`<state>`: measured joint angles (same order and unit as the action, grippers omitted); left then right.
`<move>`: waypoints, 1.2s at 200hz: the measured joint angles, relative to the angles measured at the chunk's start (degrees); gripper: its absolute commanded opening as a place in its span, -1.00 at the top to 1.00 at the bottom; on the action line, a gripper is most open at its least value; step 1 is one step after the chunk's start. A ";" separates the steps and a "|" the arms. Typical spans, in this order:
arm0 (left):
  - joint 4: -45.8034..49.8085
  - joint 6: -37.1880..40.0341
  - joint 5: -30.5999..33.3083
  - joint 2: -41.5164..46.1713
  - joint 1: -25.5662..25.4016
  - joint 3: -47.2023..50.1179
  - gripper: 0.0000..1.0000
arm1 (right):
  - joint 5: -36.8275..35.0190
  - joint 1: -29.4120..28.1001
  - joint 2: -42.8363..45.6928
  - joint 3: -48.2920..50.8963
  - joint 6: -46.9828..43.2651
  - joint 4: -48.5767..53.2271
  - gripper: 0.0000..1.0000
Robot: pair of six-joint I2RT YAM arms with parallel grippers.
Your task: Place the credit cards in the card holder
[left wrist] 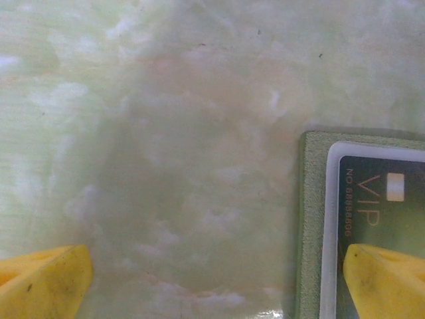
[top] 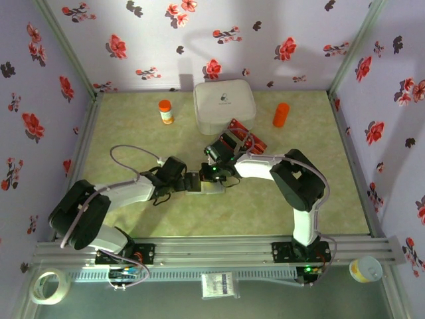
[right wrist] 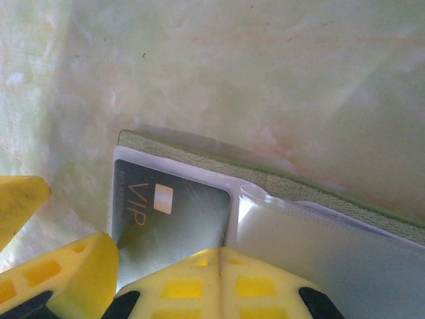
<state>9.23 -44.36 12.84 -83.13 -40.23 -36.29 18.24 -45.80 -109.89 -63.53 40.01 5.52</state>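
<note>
- From above, the card holder [top: 207,189] lies open at the middle of the bench [top: 133,219], its long axis running left to right.
- The left pincer [top: 194,183] meets the holder's left end, and the right pincer [top: 216,174] is over its left part.
- The loose credit cards [top: 244,138] sit beyond and to the right of the right pincer, just near of the white box [top: 224,103]. That makes the right arm the nearer one for fetching the next card.
- At the left wrist, the left pincer [left wrist: 212,282] is spread wide. One finger is over bare bench [left wrist: 166,133].
- The other finger rests on a dark card [left wrist: 398,226] already in the card holder [left wrist: 309,199], at the pincer's right.
- At the right wrist, the right pincer [right wrist: 221,282] is pressed together with nothing visible between its fingers.
- It is low over the card holder [right wrist: 199,156], at the seam between the dark card [right wrist: 179,212] and an empty clear pocket [right wrist: 319,246] on its right.
- That empty pocket looks like the next slot to fill. It lies to the right of the pincer, with its length along the holder.
</note>
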 measured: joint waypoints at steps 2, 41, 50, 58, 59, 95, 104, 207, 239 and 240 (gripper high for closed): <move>0.04 -0.04 -0.02 0.04 0.00 0.00 -0.98 | 0.00 0.00 -0.02 0.00 0.00 -0.02 0.91; 0.17 -1.01 -1.57 0.26 -0.70 -0.55 -0.99 | 0.00 -0.07 0.00 0.00 0.02 -0.02 0.91; -0.02 -1.38 -1.88 0.26 -1.18 -0.68 -0.98 | 0.00 -0.07 0.00 0.00 0.02 -0.02 0.91; -0.28 -1.75 -2.03 0.26 -1.55 -0.70 -0.98 | 0.00 -0.09 0.00 0.00 0.04 -0.02 0.91; -0.31 -1.79 -2.08 0.26 -1.57 -0.68 -0.98 | 0.00 -0.09 0.00 0.00 0.04 -0.04 0.91; -2.16 -3.41 -2.34 -0.90 -2.27 -0.68 -0.97 | -0.02 -0.11 0.00 0.00 0.04 -0.04 0.90; -2.40 -3.61 -2.03 -1.18 -2.32 -0.68 -0.97 | -0.04 -0.11 0.00 0.00 0.04 -0.02 0.89; -3.21 -4.68 0.59 -2.43 -3.02 -0.68 -0.96 | -1.60 4.90 7.52 1.14 -2.54 3.41 0.81; -3.21 -4.68 0.61 -2.43 -3.02 -0.68 -0.96 | -1.86 6.43 7.50 2.75 -4.22 5.40 0.83; -3.21 -4.68 0.63 -2.43 -3.02 -0.68 -0.96 | -1.86 6.47 7.50 2.80 -4.33 5.46 0.83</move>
<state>6.02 -49.04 13.47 -85.56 -43.24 -36.97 16.38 -39.33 -102.39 -60.73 35.68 10.98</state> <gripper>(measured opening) 0.983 0.088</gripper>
